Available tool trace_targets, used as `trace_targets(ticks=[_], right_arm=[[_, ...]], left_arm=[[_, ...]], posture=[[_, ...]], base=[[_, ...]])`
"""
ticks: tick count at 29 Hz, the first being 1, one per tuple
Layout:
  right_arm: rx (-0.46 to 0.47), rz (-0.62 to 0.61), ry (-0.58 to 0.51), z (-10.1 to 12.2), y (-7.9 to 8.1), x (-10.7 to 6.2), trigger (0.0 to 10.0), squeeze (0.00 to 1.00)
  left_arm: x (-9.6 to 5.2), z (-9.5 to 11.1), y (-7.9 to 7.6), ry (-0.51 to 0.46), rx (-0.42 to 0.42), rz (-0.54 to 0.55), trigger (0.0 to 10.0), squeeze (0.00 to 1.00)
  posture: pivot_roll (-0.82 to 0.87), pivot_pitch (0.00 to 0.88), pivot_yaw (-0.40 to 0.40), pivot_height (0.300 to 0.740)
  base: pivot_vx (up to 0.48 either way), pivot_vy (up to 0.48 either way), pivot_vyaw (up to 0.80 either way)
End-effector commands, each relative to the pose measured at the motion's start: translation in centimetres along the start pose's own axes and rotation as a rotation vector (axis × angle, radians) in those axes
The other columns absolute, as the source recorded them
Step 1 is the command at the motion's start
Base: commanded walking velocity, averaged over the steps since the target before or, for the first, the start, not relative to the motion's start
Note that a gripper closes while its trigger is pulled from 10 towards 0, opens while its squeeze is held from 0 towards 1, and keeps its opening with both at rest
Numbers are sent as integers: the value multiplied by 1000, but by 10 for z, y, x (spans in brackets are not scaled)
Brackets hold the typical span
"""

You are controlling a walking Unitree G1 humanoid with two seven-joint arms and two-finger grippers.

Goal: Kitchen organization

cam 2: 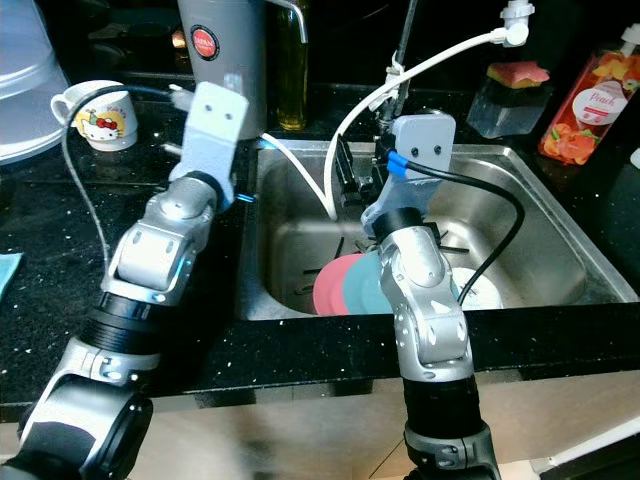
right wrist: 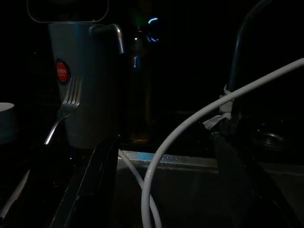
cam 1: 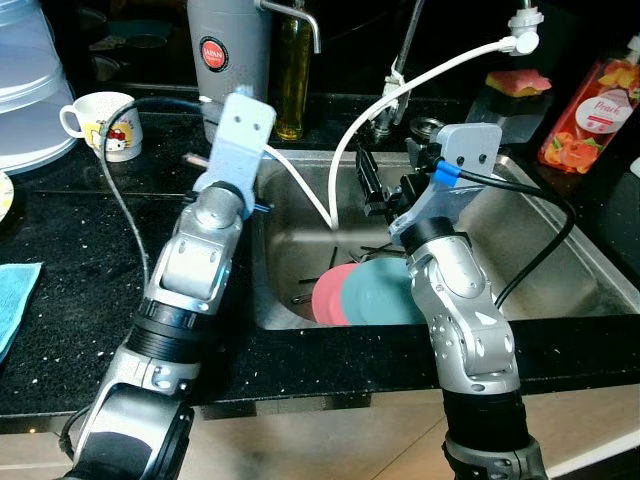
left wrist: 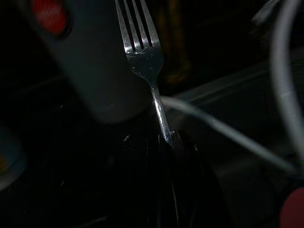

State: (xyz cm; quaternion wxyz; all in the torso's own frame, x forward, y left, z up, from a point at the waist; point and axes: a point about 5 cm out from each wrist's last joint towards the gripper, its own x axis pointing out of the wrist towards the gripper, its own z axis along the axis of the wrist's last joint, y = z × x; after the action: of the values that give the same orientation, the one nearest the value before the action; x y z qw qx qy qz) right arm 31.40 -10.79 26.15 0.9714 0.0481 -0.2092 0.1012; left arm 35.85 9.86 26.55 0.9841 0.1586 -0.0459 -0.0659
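Left wrist view is showing a silver fork (left wrist: pixel 142 52) with four slim tines and a narrow neck, its handle end disappearing between the dark fingers of the left gripper (left wrist: pixel 166 156), which is pinching it firmly. The fork is pointing tines-away from the wrist, its long axis running nearly in line with the fingers and leaning slightly (the bright metal is catching light against a dim background). It is hanging above the black speckled countertop (cam 1: pixel 90 250) at the left rim of the steel sink (cam 1: pixel 560 260), close in front of a grey canister with a red round label (cam 1: pixel 225 55). The right gripper (right wrist: pixel 161 185) is hovering over the sink with its two fingers spread wide and nothing between them, a white hose (cam 1: pixel 400 95) curving past it. Pink and teal plates (cam 1: pixel 365 295) are lying in the basin beneath that arm.
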Motion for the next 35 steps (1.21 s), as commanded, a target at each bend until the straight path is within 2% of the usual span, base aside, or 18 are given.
trace_targets(ticks=[1,4,6,8,11,14,15,19,21,22,25,27,29,30,32,33,34,35], right_arm=[[0,-15,-16,6,-3,0,10000,0],[-61,-98,-13,8,-14,2,10000,0],[-134,-248,44,1,-38,1,10000,0],[-169,-373,104,-7,-57,-2,10000,0],[-185,-434,120,-8,-71,-6,10000,0],[-185,-440,112,-6,-72,-8,10000,0],[-178,-439,107,-6,-71,-8,10000,0],[-156,-407,92,-7,-61,-8,10000,0],[-156,-407,92,-7,-61,-8,10000,0],[-142,-398,88,-7,-56,-7,10000,0],[-126,-382,85,-8,-50,-4,10000,0],[-120,-371,84,-9,-47,-3,10000,0],[-120,-371,84,-9,-47,-3,10000,0],[-117,-370,84,-9,-46,-3,10000,0],[-108,-348,73,-8,-43,-1,10000,0],[-108,-348,73,-8,-43,-1,10000,0],[-98,-311,53,-6,-39,0,10000,0],[-95,-302,46,-5,-37,1,10000,0]], left_arm=[[-4,2,-13,-34,-27,-90,10000,0],[-9,-2,-30,-42,-105,-217,10000,0],[-8,-4,-41,-49,-56,-269,10000,0],[-6,-3,-49,-66,-44,-315,10000,0],[-3,-5,-52,-36,-44,-311,10000,0],[-3,-6,-52,-35,-29,-325,10000,0],[-3,-6,-52,-33,-34,-334,10000,1000],[-4,-4,-49,-47,-36,-314,10000,1000],[-4,-4,-49,-47,-36,-314,10000,1000],[-4,2,-44,-73,-49,-295,10000,0],[-3,8,-34,-94,-70,-262,10000,0],[-3,9,-22,-66,-43,-227,10000,0],[-3,9,-22,-66,-43,-227,10000,0],[-2,8,-17,-52,-33,-210,10000,0],[3,6,10,17,-54,-68,10000,0],[3,6,10,17,-54,-68,10000,0],[7,-3,42,114,-106,116,10000,0],[8,-7,50,144,-123,164,10000,0]], posture=[[198,40,-76,740],[193,45,-80,740],[193,46,-86,740],[190,44,-85,740],[180,44,-68,740],[182,43,-68,740],[182,43,-68,740],[194,43,-60,740],[194,43,-60,740],[201,42,-66,740],[212,43,-63,740],[219,44,-63,740],[219,44,-63,740],[222,43,-65,740],[226,42,-57,740],[226,42,-57,740],[237,42,-56,740],[237,42,-56,740]], base=[[0,0,0],[0,0,0],[0,0,0],[0,0,0],[0,0,0],[0,0,0],[0,0,0],[0,0,0],[0,0,0],[0,0,0],[0,0,0],[0,0,0],[0,0,0],[0,0,0],[0,0,0],[0,0,0],[0,0,0],[0,0,0]])
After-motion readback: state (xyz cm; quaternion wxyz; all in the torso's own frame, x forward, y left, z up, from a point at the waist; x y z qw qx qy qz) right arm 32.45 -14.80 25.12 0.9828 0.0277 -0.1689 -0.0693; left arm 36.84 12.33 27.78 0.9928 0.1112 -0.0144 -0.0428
